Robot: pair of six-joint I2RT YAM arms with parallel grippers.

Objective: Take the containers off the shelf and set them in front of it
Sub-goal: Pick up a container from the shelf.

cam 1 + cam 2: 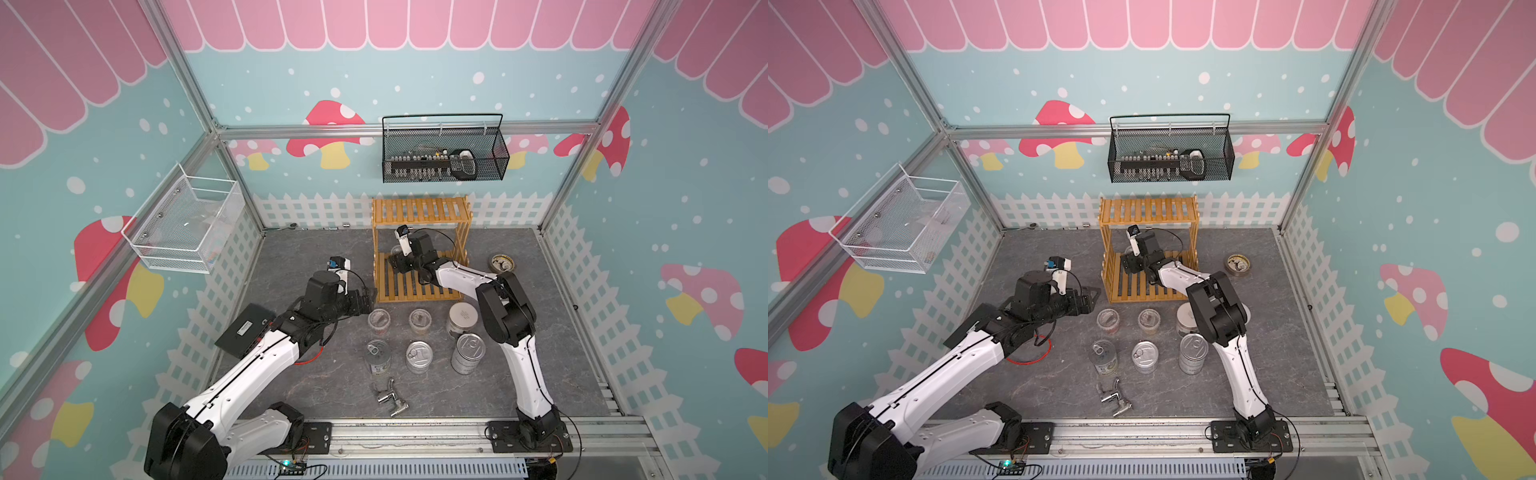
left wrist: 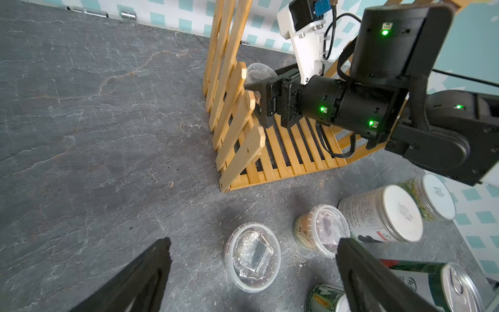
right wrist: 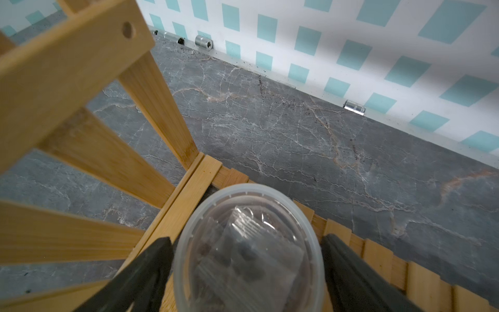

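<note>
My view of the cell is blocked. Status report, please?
Left pincer open, empty. Right pincer straddles clear tub on lower shelf; grip unclear. Side rail close beside.

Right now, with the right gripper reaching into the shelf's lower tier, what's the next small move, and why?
Probably close the right gripper on the clear tub. Its fingers flank the tub on the lower tier of the shelf, seemingly not yet squeezing it, so lifting now would likely leave it behind.
</note>
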